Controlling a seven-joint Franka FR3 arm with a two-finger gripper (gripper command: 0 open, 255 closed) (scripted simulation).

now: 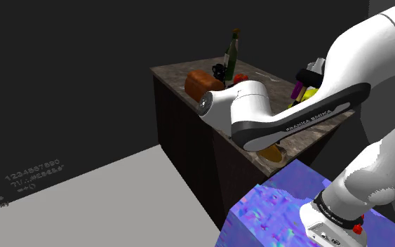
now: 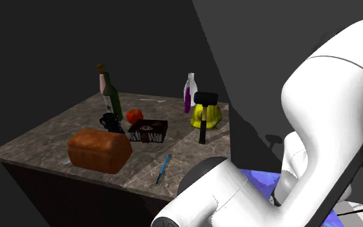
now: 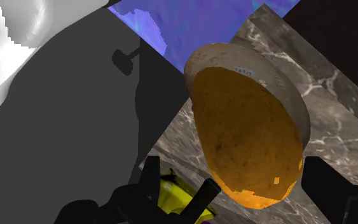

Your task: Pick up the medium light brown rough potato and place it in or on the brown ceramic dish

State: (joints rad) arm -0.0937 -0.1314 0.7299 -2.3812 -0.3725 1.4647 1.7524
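Potato (image 3: 250, 121), the tan-orange oval at the surface (image 3: 343, 121) corner by the stand (image 3: 190, 25), sits dead ahead of the end effector (image 3: 228, 175). Fingers spread, empty. Its long axis runs crosswise to their closing direction.

Kitchen: stone counter (image 2: 51, 134) bearing bread loaf (image 2: 99, 149), bottle (image 2: 111, 98).

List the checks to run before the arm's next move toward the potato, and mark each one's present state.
1. Open gripper: ok, its fingers stand apart.
2. Nothing clasped: ok.
3. Find dish: ok, it is under the gripper on the table corner by the stand.
4. Empty dish: ok.
5. Identify potato: cannot tell; the brown loaf-shaped lump may be it.
6. Room around that lump: not ok, the dark box and green bottle stand close behind it.
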